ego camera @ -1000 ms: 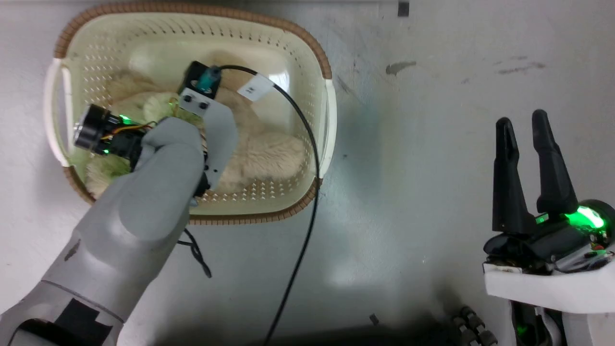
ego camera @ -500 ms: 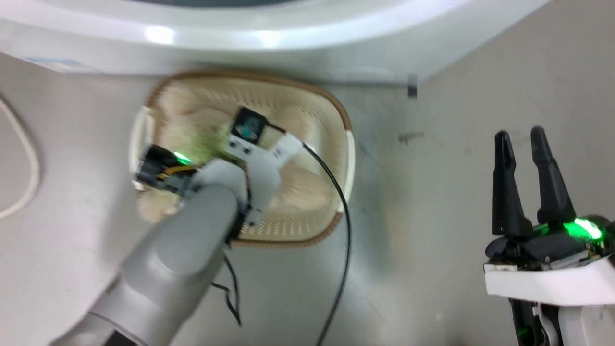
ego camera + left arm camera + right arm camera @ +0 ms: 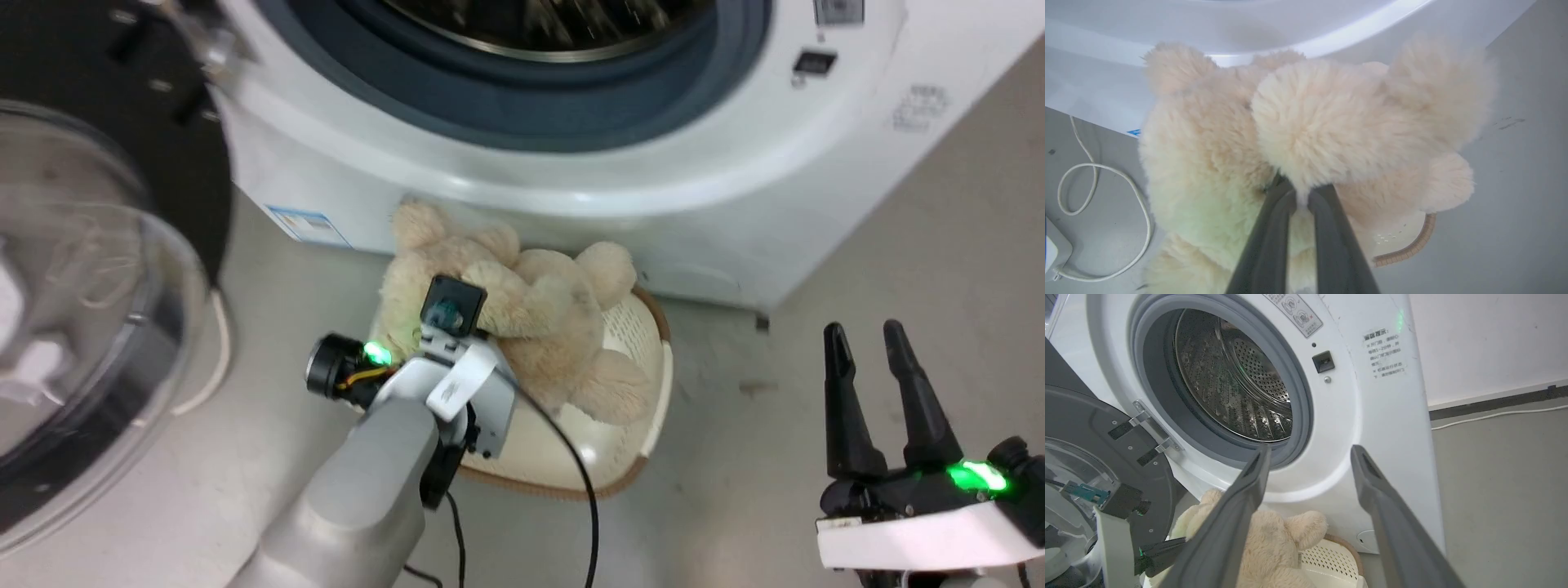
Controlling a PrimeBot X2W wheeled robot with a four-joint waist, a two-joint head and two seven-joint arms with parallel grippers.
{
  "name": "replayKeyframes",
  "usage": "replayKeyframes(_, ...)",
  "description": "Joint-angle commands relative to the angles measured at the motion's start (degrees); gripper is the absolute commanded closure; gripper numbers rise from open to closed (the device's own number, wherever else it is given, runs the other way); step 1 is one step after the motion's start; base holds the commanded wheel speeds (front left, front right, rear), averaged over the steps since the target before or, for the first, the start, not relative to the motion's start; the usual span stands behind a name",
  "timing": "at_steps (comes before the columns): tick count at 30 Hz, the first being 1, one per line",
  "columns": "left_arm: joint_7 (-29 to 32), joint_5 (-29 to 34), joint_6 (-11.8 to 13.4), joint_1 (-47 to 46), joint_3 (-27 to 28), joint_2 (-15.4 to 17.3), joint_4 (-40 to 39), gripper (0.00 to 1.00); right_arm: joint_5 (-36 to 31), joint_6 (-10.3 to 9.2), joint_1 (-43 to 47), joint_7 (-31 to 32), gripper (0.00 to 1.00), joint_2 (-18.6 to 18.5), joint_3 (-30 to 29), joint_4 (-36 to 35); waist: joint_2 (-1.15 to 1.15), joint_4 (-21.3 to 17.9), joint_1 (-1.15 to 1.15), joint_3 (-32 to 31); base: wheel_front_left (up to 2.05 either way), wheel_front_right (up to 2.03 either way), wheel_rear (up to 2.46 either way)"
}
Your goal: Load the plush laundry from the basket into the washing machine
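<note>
1. The left gripper (image 3: pixel 1303 192) is clenched on a limb of the plush (image 3: pixel 531 318), with fur pinched between its nearly closed fingers
2. The plush hangs over the basket (image 3: pixel 658 384), just in front of the washer (image 3: pixel 571 192) and below its opening
3. The door (image 3: pixel 98 327) stands open at the left, and the drum (image 3: pixel 1237 388) shows through the mouth
4. The right gripper (image 3: pixel 863 329) is released and grips nothing, with its fingers apart, well right of the basket

Left tool (image 3: pixel 1301 194) lifted plush laundry (image 3: pixel 539 306) up from basket (image 3: pixel 630 322).
</note>
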Motion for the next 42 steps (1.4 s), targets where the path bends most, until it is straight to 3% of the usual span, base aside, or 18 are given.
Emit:
replayKeyframes(1,-2.5,-0.7,-0.5,1.1,0.7,-0.4,-0.1,1.00,-0.4,0.05,0.8,-0.2,0.00,-0.1,0.0,0.3,0.00,3.1,0.01,-4.8,0.00,0.00,0.00)
replayKeyframes(11,-17.7,-5.1,-2.1,6.2,4.6,-1.6,-1.8,1.00,0.3,0.05,4.6,-0.2,0.00,-0.1,0.2,1.3,0.00,3.4,0.01,-11.1,0.00,0.00,0.00)
replayKeyframes(16,-22.1,-6.7,-1.8,7.4,6.9,-2.2,-4.0,1.00,0.3,0.05,5.8,-0.2,0.00,-0.1,0.4,1.1,0.00,2.9,0.01,-12.5,0.00,0.00,0.00)
replayKeyframes(28,-23.3,-3.8,-0.7,7.9,16.2,-3.2,-15.1,1.00,-1.3,0.05,6.1,1.1,0.00,-0.1,-0.1,-1.2,0.00,-0.4,0.01,-9.2,0.00,0.00,0.00)
replayKeyframes(42,-23.3,0.5,-2.8,-2.8,24.6,-3.9,-16.2,1.00,-2.5,0.05,2.9,2.1,0.00,-0.1,-1.0,-4.6,0.00,-4.4,0.01,0.8,0.00,0.00,0.00)
